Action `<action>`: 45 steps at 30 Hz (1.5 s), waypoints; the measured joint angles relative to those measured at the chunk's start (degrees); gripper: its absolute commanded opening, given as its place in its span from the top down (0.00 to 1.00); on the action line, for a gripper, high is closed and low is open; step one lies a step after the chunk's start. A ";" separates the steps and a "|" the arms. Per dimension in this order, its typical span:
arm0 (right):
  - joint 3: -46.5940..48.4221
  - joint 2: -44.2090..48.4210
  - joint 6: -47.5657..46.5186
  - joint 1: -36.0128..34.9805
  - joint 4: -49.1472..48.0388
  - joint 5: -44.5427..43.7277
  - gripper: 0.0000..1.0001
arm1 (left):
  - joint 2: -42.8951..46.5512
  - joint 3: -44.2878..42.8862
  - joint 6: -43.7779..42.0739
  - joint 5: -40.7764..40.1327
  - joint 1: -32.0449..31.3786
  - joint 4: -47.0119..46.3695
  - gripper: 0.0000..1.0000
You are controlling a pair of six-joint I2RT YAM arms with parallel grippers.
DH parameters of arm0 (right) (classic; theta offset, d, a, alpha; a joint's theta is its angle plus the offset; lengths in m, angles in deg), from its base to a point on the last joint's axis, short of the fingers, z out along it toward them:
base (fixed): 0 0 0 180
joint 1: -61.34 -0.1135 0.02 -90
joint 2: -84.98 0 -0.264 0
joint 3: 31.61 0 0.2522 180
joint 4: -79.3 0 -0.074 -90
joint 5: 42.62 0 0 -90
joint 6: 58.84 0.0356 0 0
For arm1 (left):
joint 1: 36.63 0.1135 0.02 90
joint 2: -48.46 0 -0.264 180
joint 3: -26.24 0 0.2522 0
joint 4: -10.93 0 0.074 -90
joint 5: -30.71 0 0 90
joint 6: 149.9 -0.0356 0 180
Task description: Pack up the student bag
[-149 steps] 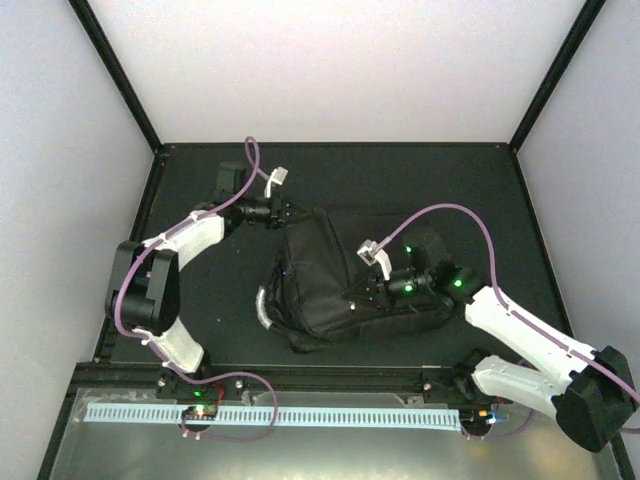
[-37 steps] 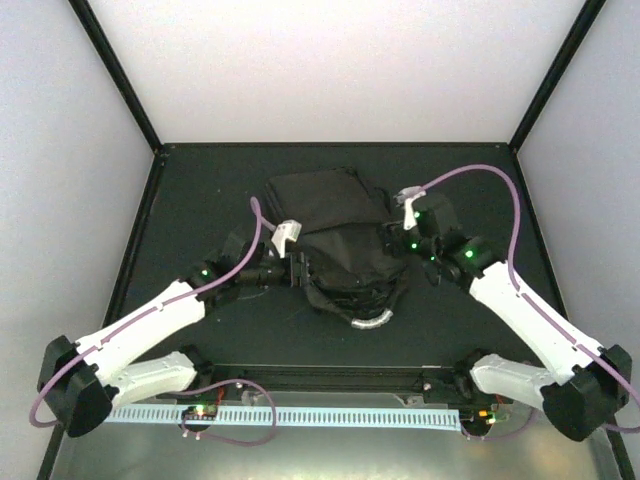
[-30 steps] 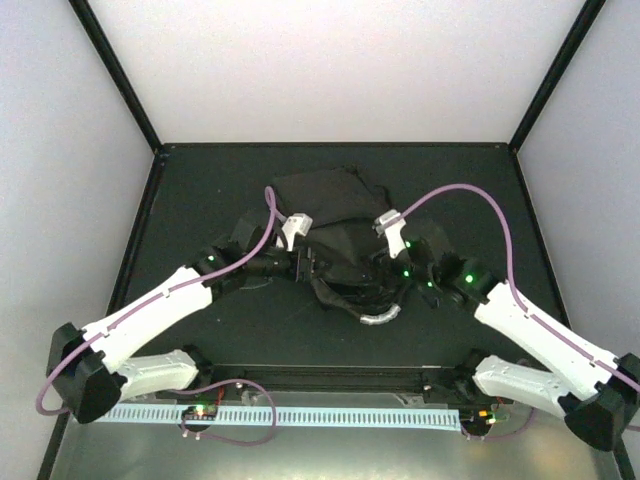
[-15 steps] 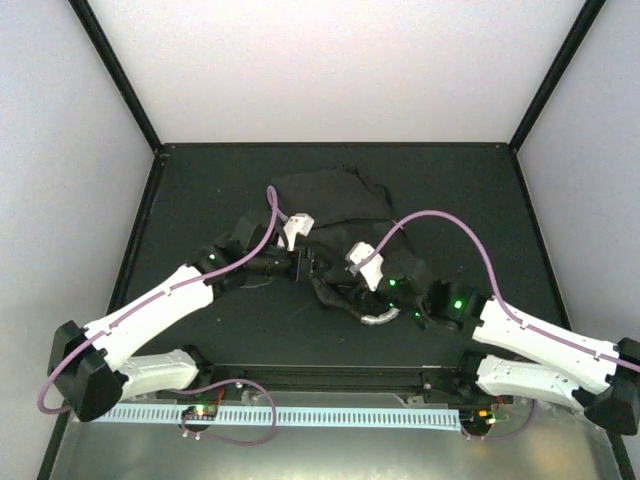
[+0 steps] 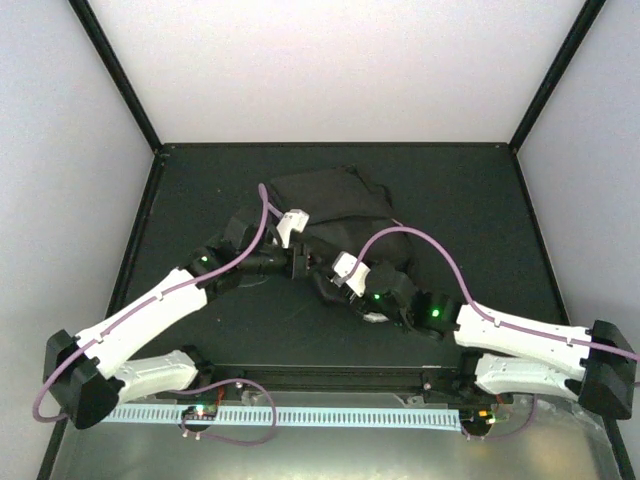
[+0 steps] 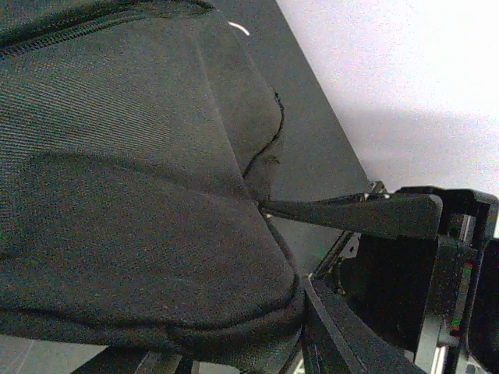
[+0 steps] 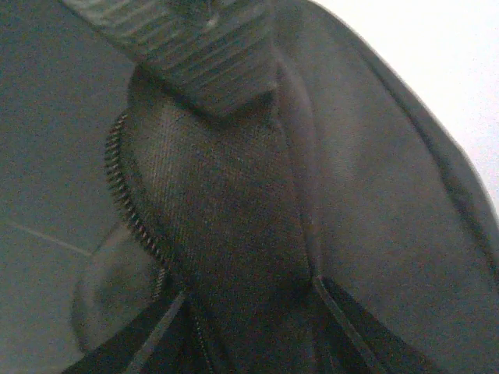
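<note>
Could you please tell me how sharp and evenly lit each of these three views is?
Top external view: sharp, evenly lit, but the student bag merges with the dark table. Left wrist view: fabric weave crisp, white wall behind blown out. Right wrist view: soft and slightly blurred throughout, dim, with a washed-out upper-right corner.
</note>
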 measured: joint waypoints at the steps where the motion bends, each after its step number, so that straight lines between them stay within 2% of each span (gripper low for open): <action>1: 0.11 -0.42 -0.68 -0.09 -0.46 -1.49 0.69 | 0.13 0.00 0.00 0.02 0.02 -0.09 0.62; 3: 0.26 -0.55 -1.95 -0.09 -1.27 -3.78 0.78 | 0.39 0.00 -0.02 0.17 0.02 -0.15 0.55; 6: 0.39 0.20 -3.48 -0.09 -2.54 -6.40 0.96 | 1.14 -0.02 -1.44 0.81 0.04 -0.04 0.50; 7: 0.37 0.70 -3.74 -0.09 -2.91 -7.34 0.98 | 1.66 -0.02 -2.25 0.98 0.07 0.15 0.49; 9: 0.42 1.62 -4.39 -0.15 -3.48 -8.98 0.98 | 3.06 -0.50 -4.35 0.20 0.35 1.62 0.45; 14: 1.70 2.82 -4.15 -0.13 -3.04 -14.08 0.98 | 10.21 -1.81 -9.18 -3.82 1.27 4.46 0.45; 19: 3.45 5.44 -2.93 0.24 -1.14 -15.69 0.98 | 15.74 2.51 -12.74 -4.90 1.51 0.59 0.62; 28: 7.43 11.28 -1.90 0.48 5.66 -15.52 0.98 | 13.25 17.09 -18.16 -4.11 1.51 -9.33 0.64; 35: 6.56 15.02 -1.49 0.48 7.58 -15.21 0.98 | 8.81 18.40 -22.95 -0.09 0.90 -17.81 0.71; 45: 6.38 15.63 -1.22 0.48 8.41 -14.97 0.98 | 4.39 24.06 -27.98 1.77 -0.83 -29.29 0.73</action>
